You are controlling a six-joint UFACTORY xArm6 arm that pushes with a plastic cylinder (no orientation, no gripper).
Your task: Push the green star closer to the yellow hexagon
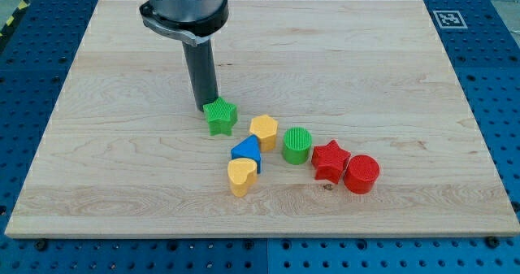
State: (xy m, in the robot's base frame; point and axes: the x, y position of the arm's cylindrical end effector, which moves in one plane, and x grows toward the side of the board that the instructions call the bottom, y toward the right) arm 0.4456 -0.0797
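Note:
The green star (220, 116) lies near the board's middle. The yellow hexagon (264, 132) sits just to its lower right, a small gap between them. My tip (205, 108) is at the star's upper left edge, touching or nearly touching it. The dark rod rises from there to the arm's grey flange at the view's top.
A blue block (246, 152) and a yellow heart (241, 176) lie below the hexagon. A green cylinder (297, 145), a red star (330, 161) and a red cylinder (361, 174) run to the right. The wooden board (97, 184) rests on a blue perforated table.

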